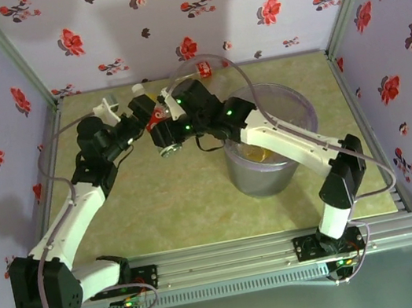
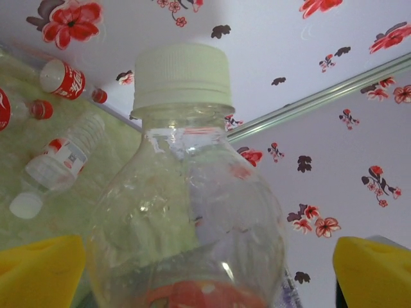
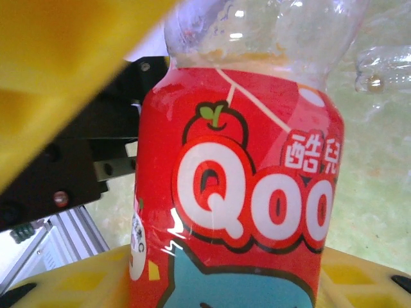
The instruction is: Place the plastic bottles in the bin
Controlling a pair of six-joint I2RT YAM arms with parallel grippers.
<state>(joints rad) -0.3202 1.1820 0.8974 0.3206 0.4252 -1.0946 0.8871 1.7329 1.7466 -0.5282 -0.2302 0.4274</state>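
Note:
A clear bottle with a white cap and a red "Qoo" label hangs above the table, left of the bin. It shows as a red patch where the two grippers meet. My right gripper is shut on it, a yellow finger against each side of the label. My left gripper straddles the same bottle with its jaws spread wider, and a gap shows beside its right finger. More bottles lie on the mat, plus a clear one.
The bin is a large translucent grey-purple bucket at centre right, with something yellow inside. My right arm crosses over its rim. One red-labelled bottle lies by the back wall. Flowered walls close in three sides.

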